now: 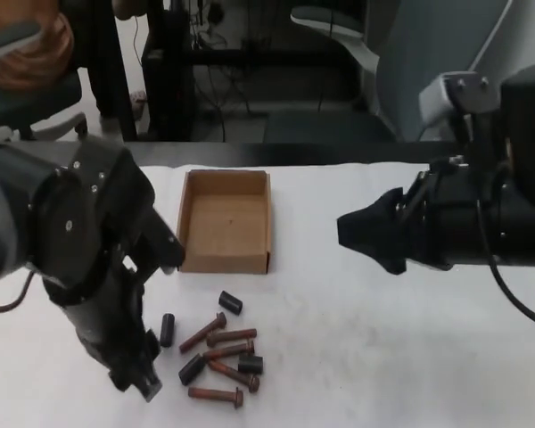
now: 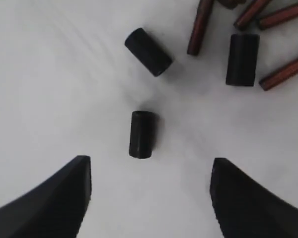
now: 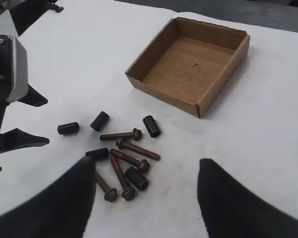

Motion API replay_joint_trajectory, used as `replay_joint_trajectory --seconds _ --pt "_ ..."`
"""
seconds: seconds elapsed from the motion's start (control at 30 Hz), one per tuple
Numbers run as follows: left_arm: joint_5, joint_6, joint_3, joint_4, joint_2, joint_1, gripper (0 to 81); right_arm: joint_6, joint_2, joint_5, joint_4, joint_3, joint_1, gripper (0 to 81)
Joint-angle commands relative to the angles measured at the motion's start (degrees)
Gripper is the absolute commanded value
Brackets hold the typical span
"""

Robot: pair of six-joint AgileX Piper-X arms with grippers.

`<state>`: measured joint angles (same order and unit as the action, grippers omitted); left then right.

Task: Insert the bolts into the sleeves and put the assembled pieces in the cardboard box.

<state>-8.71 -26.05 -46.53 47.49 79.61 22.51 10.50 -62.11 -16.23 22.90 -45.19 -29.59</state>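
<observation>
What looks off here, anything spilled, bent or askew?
Nothing stands out. The bolts and sleeves lie loose in one scatter on the bench near the cardboard box, as expected before assembly. The box sits flat and intact. The left claw is open over one sleeve.

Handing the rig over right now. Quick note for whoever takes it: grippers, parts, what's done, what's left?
Left gripper: open, empty, low over the bench, with one loose sleeve lying just ahead of its fingers.
Right gripper: open, empty, held above the bench beside the pile.
Parts: five bolts and five sleeves lie loose on the bench, on the side of the cardboard box nearest the arms.
Done: nothing. No bolt is in a sleeve and the box is empty.
Left: all five insertions, then boxing each piece.
</observation>
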Motion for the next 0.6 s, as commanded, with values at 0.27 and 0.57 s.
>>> replay_joint_trajectory --seconds 0.27,0.57 --pt "7.6 -7.0 -0.8 -5.2 9.1 -8.6 64.3 0.3 0.0 -0.2 -1.4 -0.8 -2.4 57.0" --pt "7.3 -7.9 -0.8 -5.2 16.4 -6.9 51.7 6.9 -0.9 0.1 -0.7 -0.8 -5.1 57.0"
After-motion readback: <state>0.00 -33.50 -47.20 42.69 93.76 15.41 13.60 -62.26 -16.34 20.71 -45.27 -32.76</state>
